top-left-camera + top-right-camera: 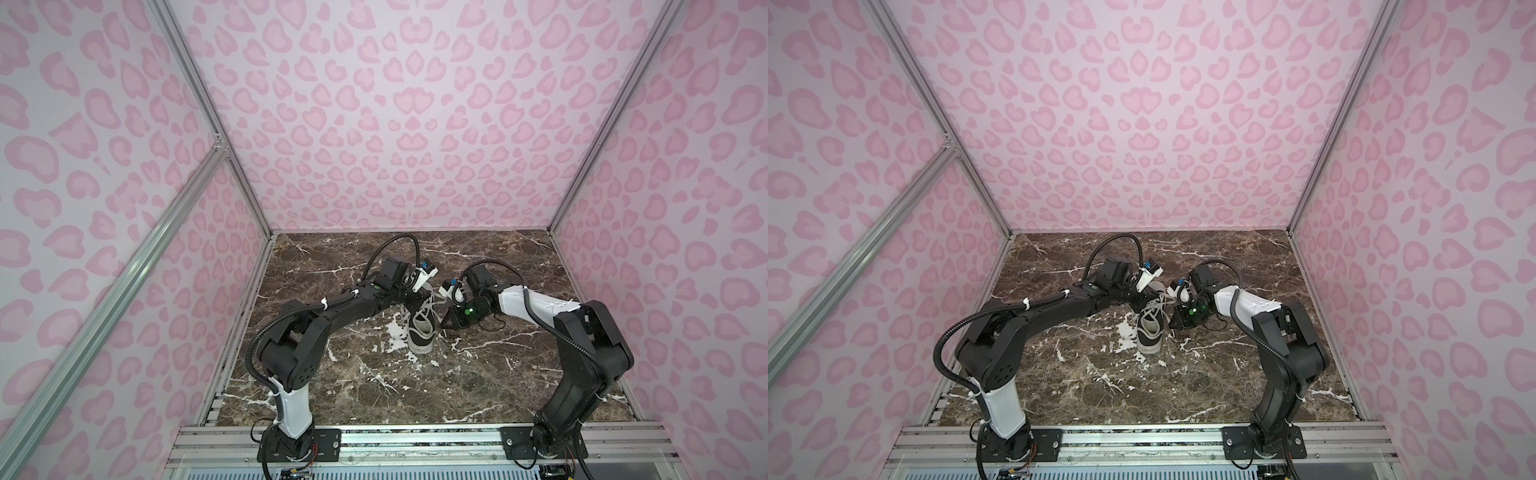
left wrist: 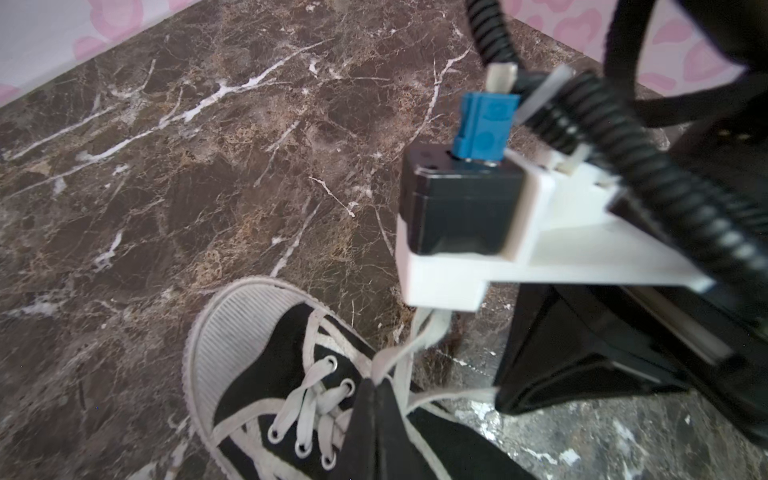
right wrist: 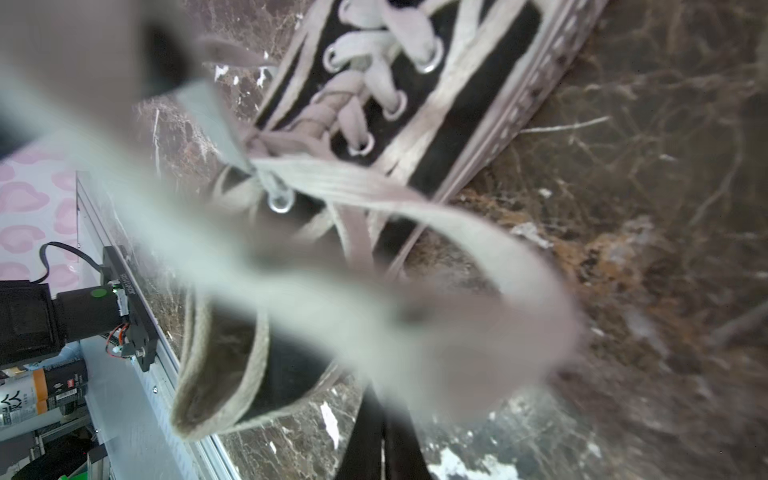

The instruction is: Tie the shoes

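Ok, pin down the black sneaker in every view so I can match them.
In a top view: black sneaker at the middle of the marble tabletop.
In a top view: same spot.
Left wrist: toe half, close up.
Right wrist: side and heel opening, behind blurred off-white laces.
Shared landmark: those laces.
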Controlling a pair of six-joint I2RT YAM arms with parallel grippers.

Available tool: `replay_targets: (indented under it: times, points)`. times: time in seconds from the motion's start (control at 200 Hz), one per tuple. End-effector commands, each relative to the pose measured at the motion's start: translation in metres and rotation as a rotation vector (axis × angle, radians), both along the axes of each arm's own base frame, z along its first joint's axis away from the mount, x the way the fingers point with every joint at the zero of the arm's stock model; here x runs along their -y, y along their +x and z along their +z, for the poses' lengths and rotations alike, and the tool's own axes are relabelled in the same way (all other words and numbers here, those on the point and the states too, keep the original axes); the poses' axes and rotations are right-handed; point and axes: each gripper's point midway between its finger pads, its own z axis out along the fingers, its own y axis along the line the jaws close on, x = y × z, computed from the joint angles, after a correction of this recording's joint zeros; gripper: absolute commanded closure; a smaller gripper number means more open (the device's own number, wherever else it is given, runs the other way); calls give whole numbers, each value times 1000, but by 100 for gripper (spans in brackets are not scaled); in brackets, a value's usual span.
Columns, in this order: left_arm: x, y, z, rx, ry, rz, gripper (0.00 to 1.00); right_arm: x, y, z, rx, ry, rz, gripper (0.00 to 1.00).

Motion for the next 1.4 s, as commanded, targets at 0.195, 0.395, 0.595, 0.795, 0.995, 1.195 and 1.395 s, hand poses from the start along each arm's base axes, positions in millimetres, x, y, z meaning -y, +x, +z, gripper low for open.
replay_targets:
  times: [0.195, 0.395, 0.595, 0.795, 0.995, 1.195, 1.395]
  points:
    - [12, 2, -8, -40, 5, -7, 96, -7, -12, 7, 7, 21, -51, 100]
    - [18, -1, -21, -70, 23, -22, 96, -11, -19, 6, 8, 22, -54, 100]
    - [20, -5, -35, -106, 44, -34, 96, -10, -23, 12, 39, 46, -80, 100]
    - [20, -12, -41, -131, 63, -51, 89, -9, -22, 1, 31, 38, -92, 100]
    - [13, -10, -16, -47, 52, -38, 54, -3, -12, -12, 52, -29, -97, 86]
    - [1, -2, 3, -4, 44, -10, 41, 2, -18, -13, 46, -61, -71, 68]
    - [-17, 6, 31, 48, -1, 44, 3, 15, -22, -4, 68, -107, -69, 59]
